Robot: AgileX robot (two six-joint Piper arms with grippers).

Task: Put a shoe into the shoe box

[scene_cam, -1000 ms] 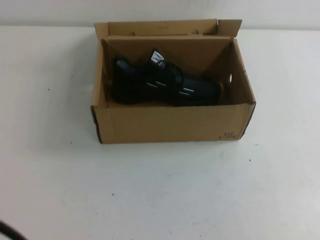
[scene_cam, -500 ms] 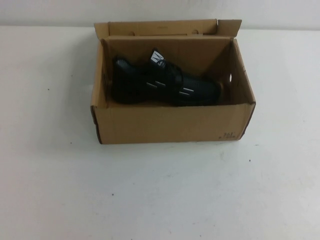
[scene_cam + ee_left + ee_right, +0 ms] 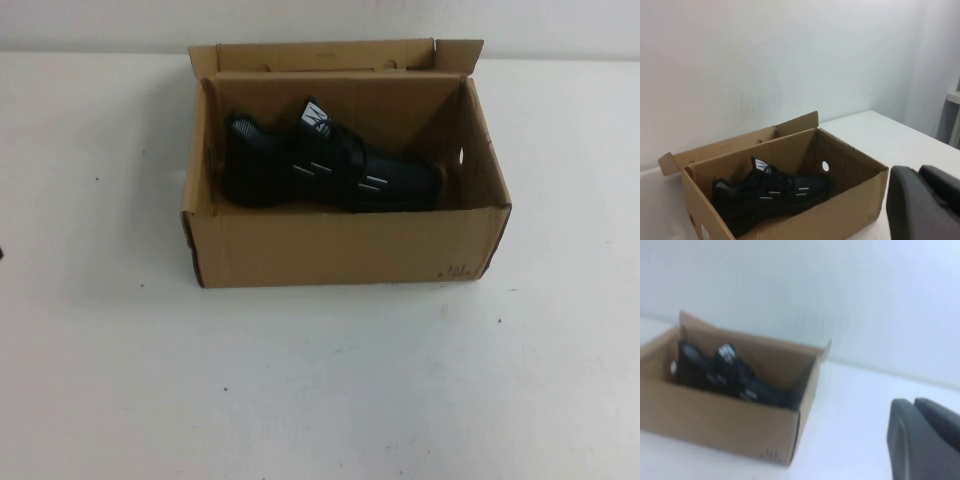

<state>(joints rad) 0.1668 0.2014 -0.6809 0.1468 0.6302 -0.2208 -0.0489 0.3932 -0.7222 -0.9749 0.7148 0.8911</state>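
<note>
The black sneaker (image 3: 330, 170) lies inside the open brown shoe box (image 3: 340, 245), toe toward the right, with its white tongue label up. In the left wrist view the shoe (image 3: 770, 192) rests on the floor of the box (image 3: 840, 215). It also shows in the right wrist view (image 3: 735, 377) inside the box (image 3: 715, 420). My left gripper (image 3: 920, 172) is shut and empty, off the box's near corner. My right gripper (image 3: 914, 404) is shut and empty, well away from the box over the table. Neither gripper shows in the high view.
The box stands at the back middle of a white table (image 3: 320, 380), its lid flap (image 3: 330, 55) folded up against the back wall. A small dark bit (image 3: 2, 254) shows at the left edge of the high view.
A dark piece at the lower left corner of the high view has gone, and a small dark bit now shows higher on the left edge. Shoe and box have not moved.
</note>
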